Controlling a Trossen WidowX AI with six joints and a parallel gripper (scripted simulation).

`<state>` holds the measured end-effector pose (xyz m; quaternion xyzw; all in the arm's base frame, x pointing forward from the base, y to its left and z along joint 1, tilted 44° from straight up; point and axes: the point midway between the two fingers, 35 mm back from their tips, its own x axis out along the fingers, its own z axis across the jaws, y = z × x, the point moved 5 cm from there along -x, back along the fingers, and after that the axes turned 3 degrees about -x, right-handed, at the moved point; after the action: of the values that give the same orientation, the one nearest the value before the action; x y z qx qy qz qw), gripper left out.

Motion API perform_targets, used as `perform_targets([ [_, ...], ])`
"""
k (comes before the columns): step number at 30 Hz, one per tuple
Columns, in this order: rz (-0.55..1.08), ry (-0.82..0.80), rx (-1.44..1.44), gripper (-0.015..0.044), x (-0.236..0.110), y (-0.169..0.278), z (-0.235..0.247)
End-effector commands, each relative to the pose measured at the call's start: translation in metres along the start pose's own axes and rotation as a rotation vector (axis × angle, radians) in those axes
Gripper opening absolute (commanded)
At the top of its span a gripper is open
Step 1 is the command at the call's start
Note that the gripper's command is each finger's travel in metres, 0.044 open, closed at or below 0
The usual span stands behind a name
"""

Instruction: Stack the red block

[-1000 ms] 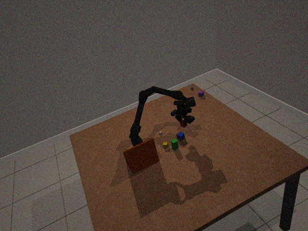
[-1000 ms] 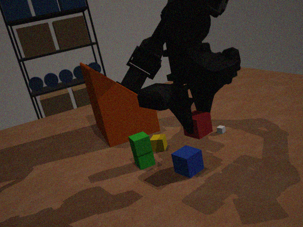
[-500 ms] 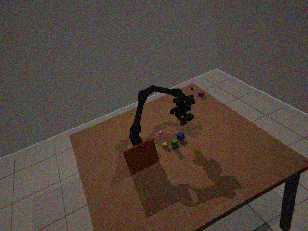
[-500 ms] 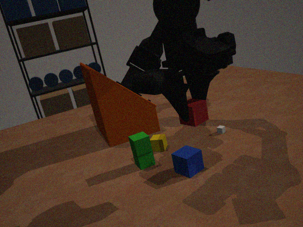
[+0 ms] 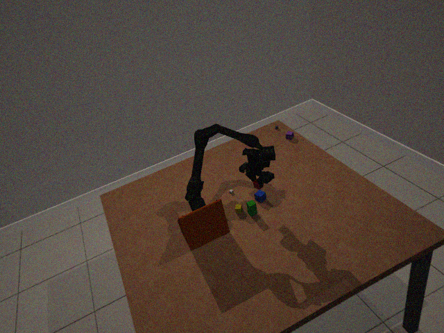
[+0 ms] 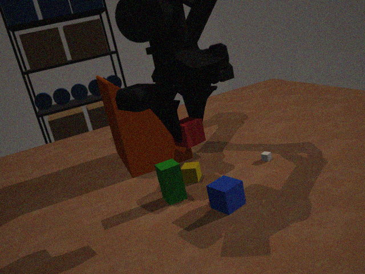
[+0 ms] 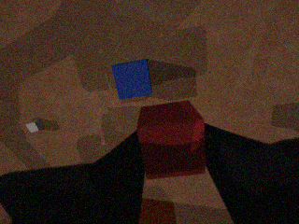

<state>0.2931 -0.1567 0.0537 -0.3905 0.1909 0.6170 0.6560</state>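
Right now we have the red block (image 6: 192,131) clamped between the fingers of the gripper (image 6: 188,129), which stands partly closed around it, and the block hangs in the air above the table (image 6: 294,117) with its shadow on the wood below. From the wrist view the red block (image 7: 171,138) fills the space between the two dark fingers, and the blue cube (image 7: 132,78) and the small white cube (image 7: 32,126) lie on the table underneath. So we judge the pick-up done and the carry toward the target in hand.

The green tower (image 6: 170,181) stands upright, well apart from our block, with the yellow cube (image 6: 191,172) just beside it and the blue cube (image 6: 226,194) near its other side. The orange panel (image 6: 138,138) rises close behind. In the top view the tower (image 5: 251,207) sits nearer the camera than the gripper (image 5: 257,183).

Next, we think, the block needs to travel across until it is squarely over the tower's top face, and high enough that its underside passes above that face rather than striking its side. Then we would lower gently, let the bottom settle flat, and only then spread the fingers. The tower is narrow, so an off-centre landing or a sideways nudge on release could tip it
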Motion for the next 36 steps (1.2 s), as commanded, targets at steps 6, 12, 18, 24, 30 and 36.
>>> perform_targets([
  [6,0.004,-0.001,-0.004,0.0,0.002,0.049,-0.004],
  [12,0.004,-0.007,-0.005,0.0,0.005,0.074,-0.001],
  [18,0.003,-0.007,-0.005,0.0,0.018,0.074,-0.001],
  [24,0.003,-0.007,-0.005,0.0,0.027,0.074,-0.001],
  [30,0.002,-0.008,-0.005,0.0,0.051,0.074,0.0],
  [36,0.002,-0.009,-0.005,0.0,0.052,0.075,0.0],
])
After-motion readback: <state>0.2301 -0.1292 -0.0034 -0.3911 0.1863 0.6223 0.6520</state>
